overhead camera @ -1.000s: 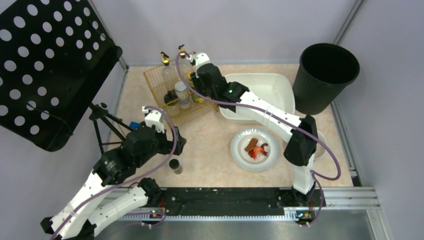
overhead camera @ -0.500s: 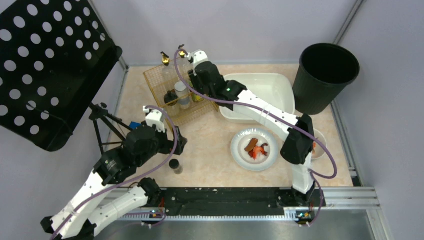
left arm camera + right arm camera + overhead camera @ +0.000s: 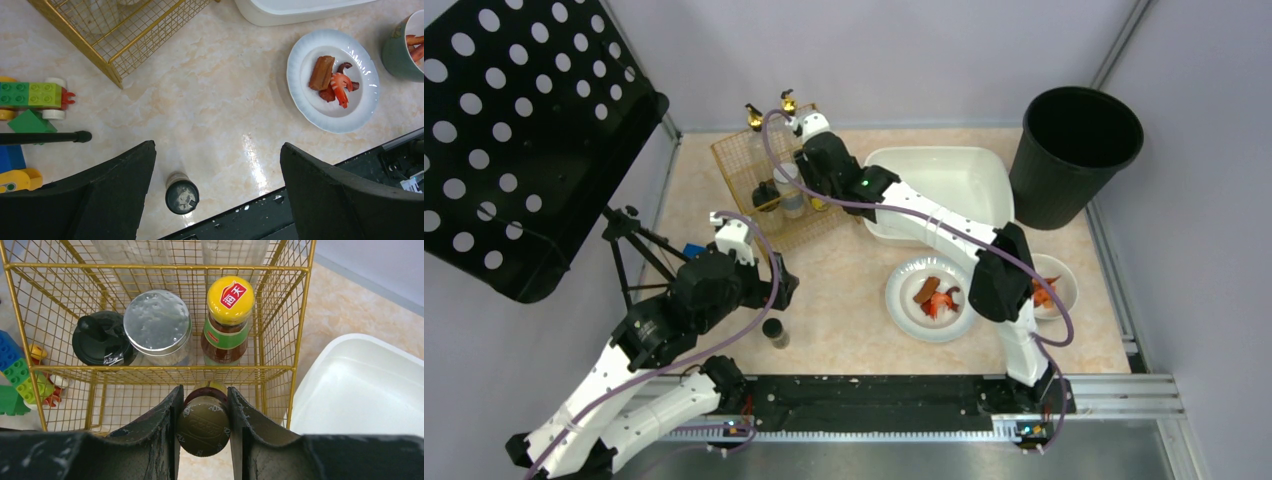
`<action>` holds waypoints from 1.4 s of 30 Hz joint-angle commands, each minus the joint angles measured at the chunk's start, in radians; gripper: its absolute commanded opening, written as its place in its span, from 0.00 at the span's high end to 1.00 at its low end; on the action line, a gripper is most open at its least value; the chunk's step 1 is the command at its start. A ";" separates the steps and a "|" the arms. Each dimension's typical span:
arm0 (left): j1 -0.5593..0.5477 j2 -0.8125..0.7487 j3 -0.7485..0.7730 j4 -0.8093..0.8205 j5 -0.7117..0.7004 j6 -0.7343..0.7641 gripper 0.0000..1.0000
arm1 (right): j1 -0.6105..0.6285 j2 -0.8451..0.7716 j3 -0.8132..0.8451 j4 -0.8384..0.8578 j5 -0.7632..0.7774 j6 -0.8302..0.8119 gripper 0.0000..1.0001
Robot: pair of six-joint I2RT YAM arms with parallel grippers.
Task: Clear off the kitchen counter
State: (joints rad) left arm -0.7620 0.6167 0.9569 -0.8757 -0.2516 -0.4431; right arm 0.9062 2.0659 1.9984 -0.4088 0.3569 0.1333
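My right gripper (image 3: 204,395) is shut on a small jar with a dull gold lid (image 3: 202,427), held at the near side of the gold wire basket (image 3: 150,266); I cannot tell whether it is inside. In the basket stand a yellow-capped sauce bottle (image 3: 229,315), a silver-lidded jar (image 3: 157,322) and a black-lidded jar (image 3: 100,340). My left gripper (image 3: 217,150) hangs open above the kitchen counter (image 3: 854,270). A small black-capped shaker (image 3: 182,192) stands upright below it, nearer the left finger and untouched.
A white plate (image 3: 896,298) with food scraps and a bowl (image 3: 1067,277) of orange food sit at front right. Behind them are a white tub (image 3: 934,153) and a black bin (image 3: 1074,150). Toy bricks (image 3: 32,95), a tripod (image 3: 634,240) and a black perforated panel (image 3: 514,130) are on the left.
The right arm has swung left with the jar, closer over the basket, and its elbow has uncovered the bowl. The left arm has not moved.
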 commanded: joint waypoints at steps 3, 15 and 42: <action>-0.002 -0.017 -0.003 0.027 -0.003 0.001 0.01 | -0.017 0.004 0.014 0.106 0.000 0.031 1.00; -0.002 -0.013 -0.006 0.033 -0.003 0.003 0.01 | -0.041 0.043 -0.020 0.078 -0.050 0.092 1.00; -0.002 0.008 0.005 0.030 -0.006 0.012 0.01 | -0.043 0.091 0.059 0.021 -0.053 0.097 0.34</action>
State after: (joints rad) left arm -0.7620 0.6140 0.9531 -0.8757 -0.2516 -0.4423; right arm 0.8692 2.1548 1.9858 -0.3981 0.3008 0.2337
